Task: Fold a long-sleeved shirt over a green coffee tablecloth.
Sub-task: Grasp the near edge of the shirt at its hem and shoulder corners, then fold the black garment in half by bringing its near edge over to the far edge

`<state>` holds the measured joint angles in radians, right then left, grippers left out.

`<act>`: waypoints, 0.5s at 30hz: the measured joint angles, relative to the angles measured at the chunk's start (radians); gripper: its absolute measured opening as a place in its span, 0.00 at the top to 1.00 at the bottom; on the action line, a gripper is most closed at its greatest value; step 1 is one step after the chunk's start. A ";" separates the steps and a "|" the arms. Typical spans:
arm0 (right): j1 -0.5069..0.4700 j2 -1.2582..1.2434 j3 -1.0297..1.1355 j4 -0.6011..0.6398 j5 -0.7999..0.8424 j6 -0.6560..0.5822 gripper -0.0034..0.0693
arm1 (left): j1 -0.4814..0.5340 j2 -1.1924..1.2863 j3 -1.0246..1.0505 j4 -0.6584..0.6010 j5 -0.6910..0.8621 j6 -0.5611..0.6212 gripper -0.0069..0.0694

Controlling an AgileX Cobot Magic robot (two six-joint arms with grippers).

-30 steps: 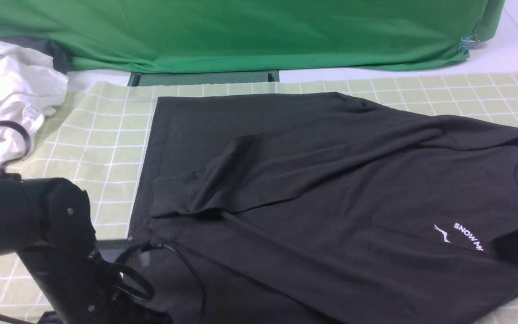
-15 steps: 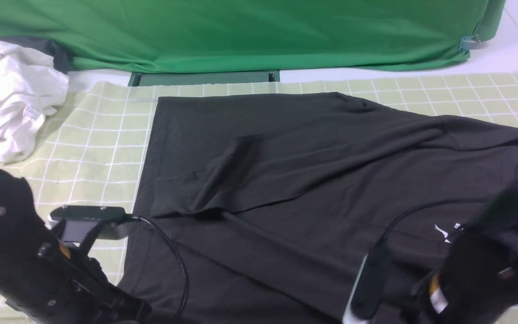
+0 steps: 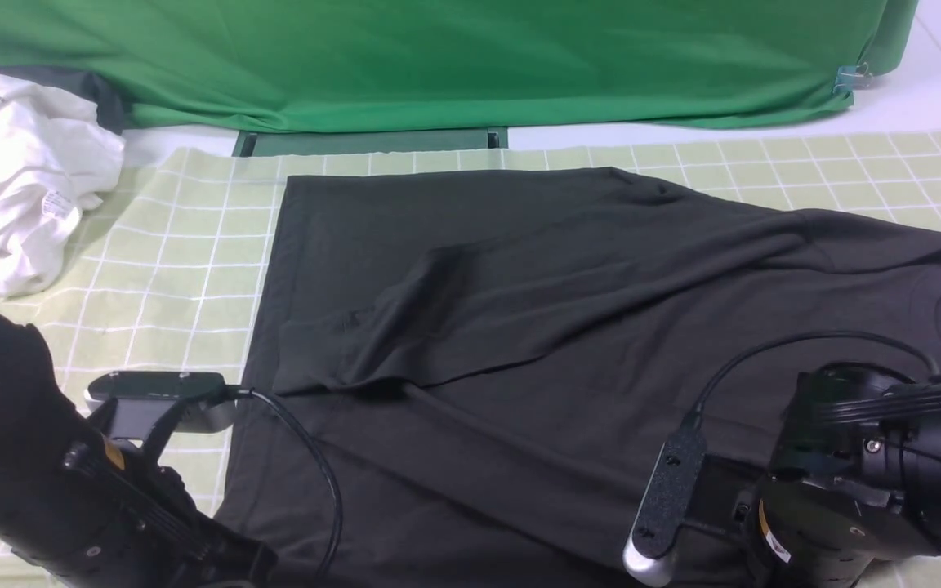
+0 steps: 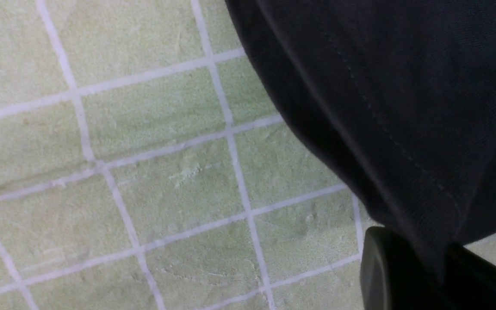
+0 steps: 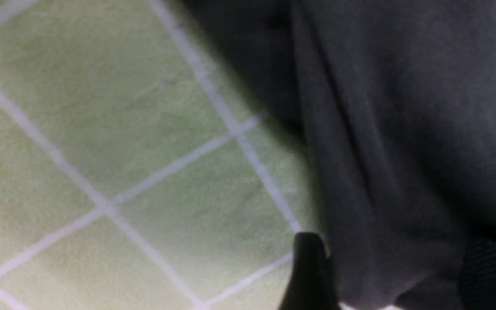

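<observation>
Black long-sleeved shirt [image 3: 568, 327] lies spread front up on the pale green coffee tablecloth [image 3: 176, 261] w/ white grid, covering most of the surface. Collar end is toward robot's right, hem toward its left, and one sleeve is folded across the body. Left fingers [image 4: 379, 269] are together, clamped on the shirt's near hem corner. Right fingers [image 5: 308, 275] are apart, straddling the shirt's near edge at the collar end. Cloth sits btwn them, not pinched as far as can be seen. Crumpled white garment [image 3: 21, 171] far left; plain green drape [image 3: 438, 57] at back. Shirt looks light, soft, floppy: prob. sags btwn two holds & may slip from a shallow pinch. Best hold: stitched hem & thicker edge at collar end, both near corners raised together.
</observation>
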<state>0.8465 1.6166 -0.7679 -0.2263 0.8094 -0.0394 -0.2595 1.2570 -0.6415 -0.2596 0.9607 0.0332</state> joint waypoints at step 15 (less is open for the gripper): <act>0.000 -0.033 -0.030 0.071 0.027 -0.049 0.93 | 0.000 -0.013 -0.032 0.001 0.051 0.003 0.87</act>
<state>0.8465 1.5833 -0.7981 -0.1549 0.8363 -0.0882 -0.2595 1.2443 -0.6739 -0.2586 1.0116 0.0359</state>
